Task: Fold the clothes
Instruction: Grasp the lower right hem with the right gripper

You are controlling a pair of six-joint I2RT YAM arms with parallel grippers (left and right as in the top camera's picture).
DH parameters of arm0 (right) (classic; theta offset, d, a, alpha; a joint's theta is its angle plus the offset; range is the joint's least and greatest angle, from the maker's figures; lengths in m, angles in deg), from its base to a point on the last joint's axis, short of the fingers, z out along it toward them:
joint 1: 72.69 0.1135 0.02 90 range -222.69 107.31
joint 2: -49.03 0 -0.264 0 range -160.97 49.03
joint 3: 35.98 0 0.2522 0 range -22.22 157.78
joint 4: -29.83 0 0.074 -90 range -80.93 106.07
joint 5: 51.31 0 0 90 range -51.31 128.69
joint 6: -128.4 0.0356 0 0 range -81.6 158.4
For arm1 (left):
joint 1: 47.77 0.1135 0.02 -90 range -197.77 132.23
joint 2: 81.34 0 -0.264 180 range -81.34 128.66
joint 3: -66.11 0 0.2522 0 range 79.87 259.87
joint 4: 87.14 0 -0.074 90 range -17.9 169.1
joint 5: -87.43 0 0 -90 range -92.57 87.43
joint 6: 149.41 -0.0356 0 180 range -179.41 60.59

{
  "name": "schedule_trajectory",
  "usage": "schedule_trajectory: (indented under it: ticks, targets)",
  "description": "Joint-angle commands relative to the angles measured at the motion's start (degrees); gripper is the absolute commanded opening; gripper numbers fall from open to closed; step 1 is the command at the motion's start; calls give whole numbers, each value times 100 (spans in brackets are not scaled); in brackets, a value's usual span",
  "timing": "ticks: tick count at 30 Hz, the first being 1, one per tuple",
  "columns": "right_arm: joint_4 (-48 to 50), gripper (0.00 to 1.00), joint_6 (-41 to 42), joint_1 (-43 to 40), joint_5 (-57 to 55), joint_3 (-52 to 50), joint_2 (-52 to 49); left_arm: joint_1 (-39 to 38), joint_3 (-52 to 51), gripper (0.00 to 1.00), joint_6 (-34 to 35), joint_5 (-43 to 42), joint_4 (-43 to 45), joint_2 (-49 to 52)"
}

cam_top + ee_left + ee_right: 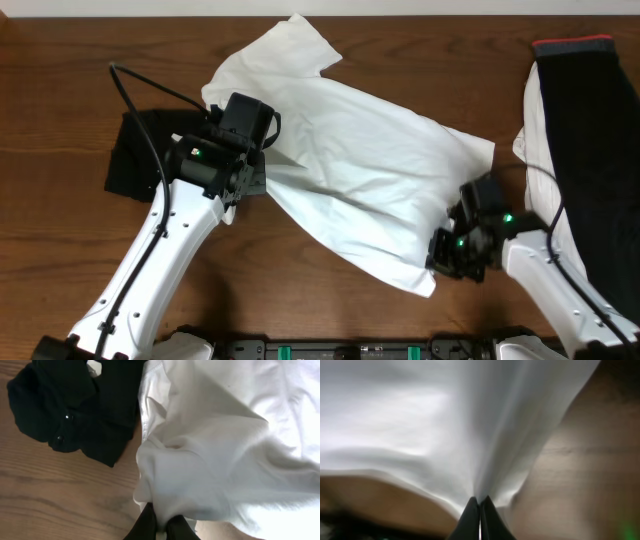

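Note:
A white shirt (pixel 350 160) lies spread across the middle of the table, one sleeve pointing to the back. My left gripper (pixel 250 175) is shut on the shirt's left edge; the left wrist view shows the white cloth (pixel 215 450) pinched between the fingers (pixel 161 525). My right gripper (pixel 450 245) is shut on the shirt's lower right edge; the right wrist view shows the cloth (pixel 445 425) drawn taut from the closed fingertips (pixel 480 505) and lifted off the wood.
A black garment (pixel 145 150) lies crumpled at the left, beside the left gripper, also in the left wrist view (pixel 70 405). A black garment with a red band (pixel 585 130) lies over white cloth at the right edge.

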Motion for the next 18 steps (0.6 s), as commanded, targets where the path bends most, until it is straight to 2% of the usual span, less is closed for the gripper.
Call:
schedule_trajectory:
  ticks: [1, 5, 10, 14, 18]
  targets:
    - [-533, 1, -382, 52, 382, 1010, 240, 28, 39, 6, -79, 109, -31, 15]
    - [-765, 2, -529, 31, -24, 1729, 238, 28, 39, 6, -79, 109, -28, 15]
    - [-407, 2, -369, -175, -562, 1742, 39, 28, 39, 7, -79, 109, -33, 15]
    - [81, 1, -372, -424, -778, 1698, -540, 28, 39, 7, -79, 109, -33, 15]
    - [992, 1, -444, -660, -778, 1700, -1213, 28, 39, 7, -79, 109, -35, 15]
